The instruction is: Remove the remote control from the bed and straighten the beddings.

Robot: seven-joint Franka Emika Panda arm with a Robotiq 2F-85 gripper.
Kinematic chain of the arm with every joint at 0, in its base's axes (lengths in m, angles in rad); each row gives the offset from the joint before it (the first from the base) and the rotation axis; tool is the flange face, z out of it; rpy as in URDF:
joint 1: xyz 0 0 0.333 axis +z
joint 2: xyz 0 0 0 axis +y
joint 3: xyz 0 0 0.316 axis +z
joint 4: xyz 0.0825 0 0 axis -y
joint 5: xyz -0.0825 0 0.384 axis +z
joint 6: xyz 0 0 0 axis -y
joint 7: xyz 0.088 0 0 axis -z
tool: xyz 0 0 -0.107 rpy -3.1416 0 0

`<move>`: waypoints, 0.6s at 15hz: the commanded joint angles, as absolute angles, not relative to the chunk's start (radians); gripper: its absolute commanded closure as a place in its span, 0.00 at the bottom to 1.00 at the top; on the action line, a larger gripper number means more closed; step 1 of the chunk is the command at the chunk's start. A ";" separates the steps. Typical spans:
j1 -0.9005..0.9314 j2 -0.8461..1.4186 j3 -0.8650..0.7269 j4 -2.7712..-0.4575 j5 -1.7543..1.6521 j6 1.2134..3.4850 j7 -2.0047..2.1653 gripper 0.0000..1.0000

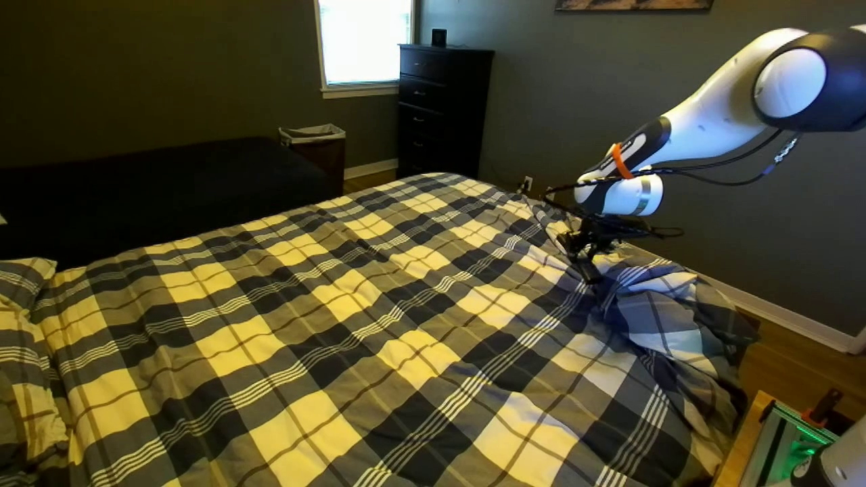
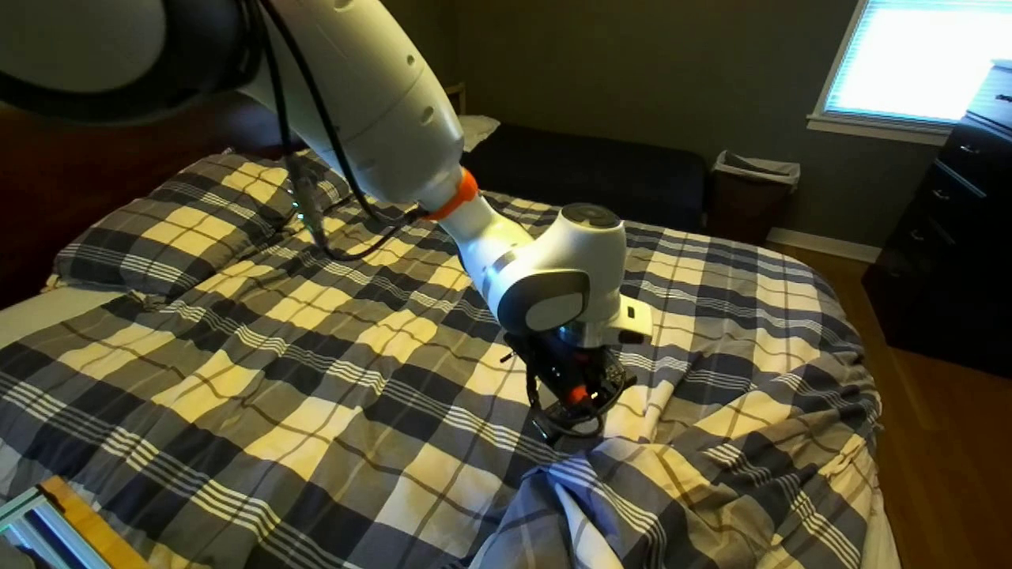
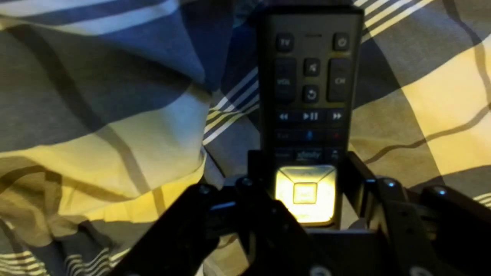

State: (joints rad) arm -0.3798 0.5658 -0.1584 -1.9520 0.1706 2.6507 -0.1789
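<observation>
The dark remote control (image 3: pixel 310 88) with a bright square pad stands between my fingers in the wrist view, its far end pointing away from the gripper (image 3: pixel 305 159). Both fingers press its sides near the pad. In an exterior view the gripper (image 1: pixel 583 251) hangs close over the bed with the remote (image 1: pixel 590 272) sticking out below it. The gripper also shows in an exterior view (image 2: pixel 565 415); the remote is hard to make out there. The plaid comforter (image 1: pixel 352 287) covers the bed (image 2: pixel 59 310). A bunched fold with blue-grey underside (image 1: pixel 659 311) lies beside the gripper.
Plaid pillows (image 2: pixel 198 225) lie at the bed's head. A dark couch (image 2: pixel 585 170), a laundry hamper (image 2: pixel 751 194) and a black dresser (image 1: pixel 443 108) stand beyond the bed. A wooden-edged stand (image 1: pixel 737 446) is at the bed's near side. Cables hang along the arm.
</observation>
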 commanded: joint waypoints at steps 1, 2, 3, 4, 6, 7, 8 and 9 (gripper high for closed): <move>-0.371 0.406 -0.216 -2.080 0.115 2.663 -0.156 0.72; -0.384 0.385 -0.221 -2.082 0.106 2.637 -0.174 0.72; -0.375 0.367 -0.257 -2.084 0.071 2.621 -0.152 0.72; -0.380 0.359 -0.282 -2.089 0.042 2.610 -0.155 0.72; -0.386 0.346 -0.343 -2.089 -0.034 2.581 -0.147 0.72; -0.388 0.348 -0.374 -2.082 -0.079 2.564 -0.144 0.72; -0.380 0.352 -0.418 -2.075 -0.136 2.554 -0.110 0.72; -0.380 0.358 -0.454 -2.069 -0.187 2.550 -0.094 0.72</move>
State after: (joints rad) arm -0.3898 0.3707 -0.3691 -2.0616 -0.0531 2.5825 -0.1604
